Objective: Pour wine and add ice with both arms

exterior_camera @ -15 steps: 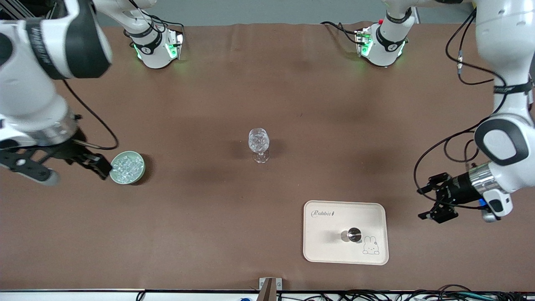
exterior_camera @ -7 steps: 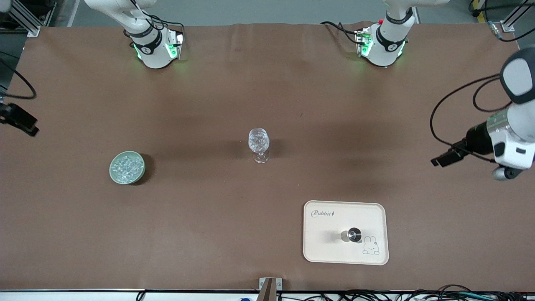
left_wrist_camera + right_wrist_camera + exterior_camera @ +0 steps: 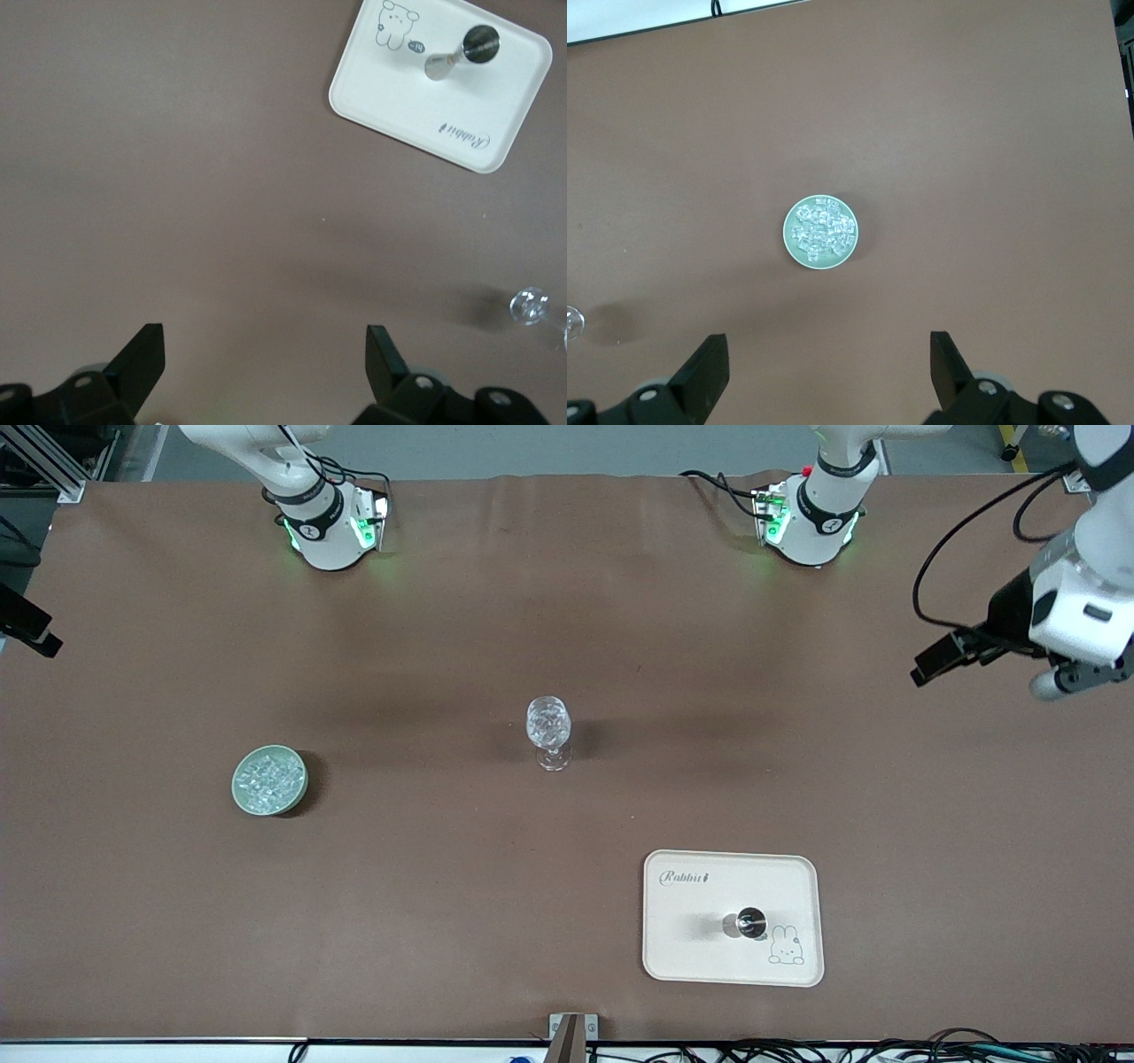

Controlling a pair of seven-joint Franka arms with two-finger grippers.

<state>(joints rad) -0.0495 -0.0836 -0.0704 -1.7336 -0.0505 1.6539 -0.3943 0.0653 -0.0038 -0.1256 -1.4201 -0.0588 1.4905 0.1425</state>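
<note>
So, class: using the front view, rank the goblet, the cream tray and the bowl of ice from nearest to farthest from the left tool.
1. Cream tray, at the left arm's end, nearest the camera.
2. Goblet, mid-table.
3. Bowl of ice, toward the right arm's end.

The left tool is open.

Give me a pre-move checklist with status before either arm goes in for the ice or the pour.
1. Left gripper open and empty, up over bare table at the left arm's end: ok.
2. Right gripper open and empty, high over the ice bowl: ok.
3. Ice heaped in the green bowl, none seen spilled on the table: ok.
4. Goblet upright mid-table, standing apart from everything else: ok.
5. Metal cup upright on the rabbit tray, nearer the front camera than the goblet: ok.
6. Whether the cup holds wine: cannot tell.
</note>
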